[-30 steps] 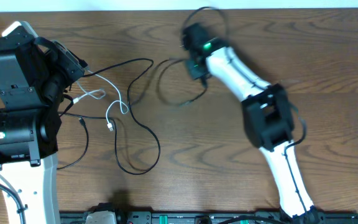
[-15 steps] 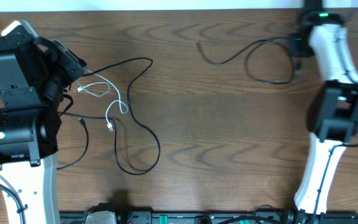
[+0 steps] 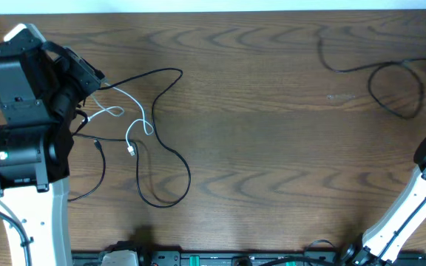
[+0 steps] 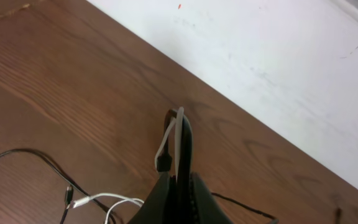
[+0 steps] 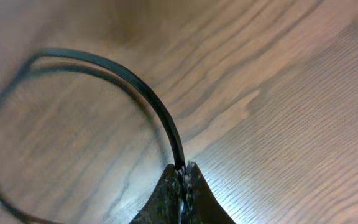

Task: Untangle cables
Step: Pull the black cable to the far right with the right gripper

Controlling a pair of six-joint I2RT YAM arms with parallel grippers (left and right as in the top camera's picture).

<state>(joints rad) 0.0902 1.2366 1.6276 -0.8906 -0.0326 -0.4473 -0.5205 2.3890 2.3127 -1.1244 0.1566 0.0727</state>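
one black cable (image 5: 166,124) now sits far right, pinched in the right hand (image 5: 182,171), clear of the white cable (image 3: 150,127) the left hand (image 4: 180,118) clamps, so progress.

We log even, fairly bright light on the table (image 3: 272,111), soft faint shadows, a pale sheen on the grain in the right wrist view, and the black cable (image 5: 166,124) there blurred toward the left.
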